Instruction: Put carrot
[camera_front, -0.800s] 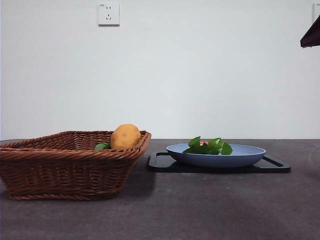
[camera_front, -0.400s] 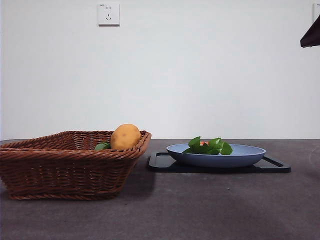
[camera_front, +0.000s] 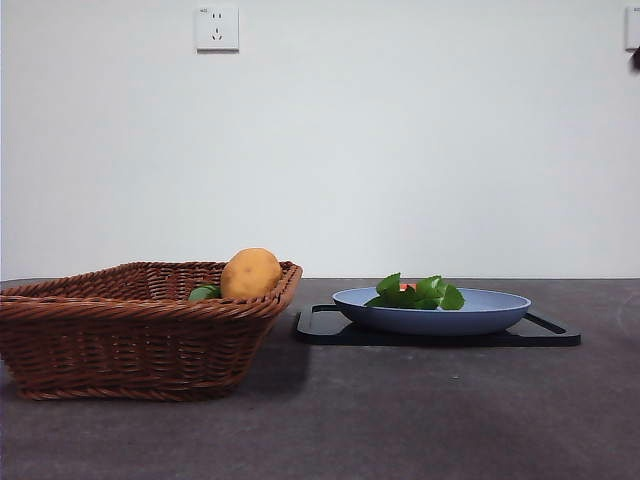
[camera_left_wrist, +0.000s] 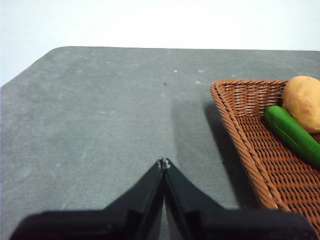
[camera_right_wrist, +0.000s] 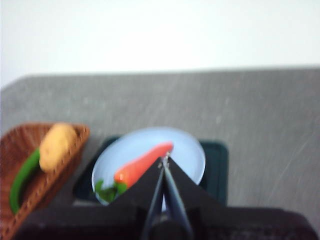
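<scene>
1. Change: the dark arm tip that filled the front view's top right corner half a second and a second earlier was almost gone; only a sliver stayed at the right edge. Nothing on the table shifted.
2. My read: an arm pulled up and away from the plate side. With the carrot (camera_right_wrist: 142, 167) already lying on the blue plate (camera_right_wrist: 195, 150), the placing looked done and this was the retreat (a judgement, not something seen).
3. Carrot location: on the plate, orange body diagonal across it, green leaves at the rim nearest the basket (camera_front: 140, 330). In the front view mostly the leaves showed over the rim, with a small spot of orange. The plate sat on a black tray (camera_front: 550, 333), just beside the basket.
4. Right gripper (camera_right_wrist: 164, 161): high over the table but short of the plate, pointing nearly level toward it, jaws pressed together with nothing between them. That view was blurred, which fits an arm in motion.
5. Left gripper (camera_left_wrist: 163, 162): jaws also closed and empty, hanging over bare table (camera_left_wrist: 100, 110) beside the basket's outer edge, apart from it. Looked parked.
6. Basket contents: a yellow-orange potato-like lump (camera_front: 251, 273) and a smooth green vegetable (camera_left_wrist: 295, 135) against it, both untouched, neither part of the task.
7. Risk: none obvious; the carrot rested well inside the rim.
</scene>
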